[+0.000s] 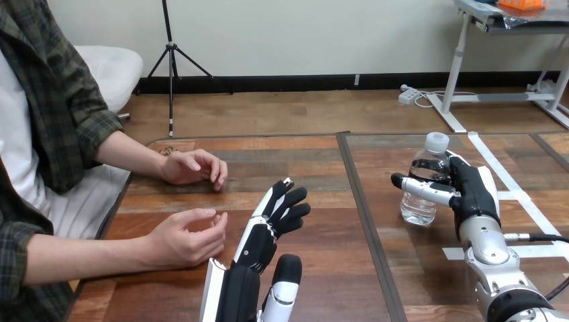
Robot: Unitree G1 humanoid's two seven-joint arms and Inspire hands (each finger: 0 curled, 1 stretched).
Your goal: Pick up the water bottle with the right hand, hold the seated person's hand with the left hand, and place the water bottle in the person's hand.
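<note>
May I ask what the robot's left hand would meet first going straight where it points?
Likely nothing: the left hand points across bare brown wooden table, right of the person's farther hand.

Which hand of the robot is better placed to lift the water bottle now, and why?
The right hand. Its thumb and fingers are still open around the water bottle, which stands upright on the table. The left hand is open, far from the bottle, beside the person's nearer hand but apart from it.
</note>
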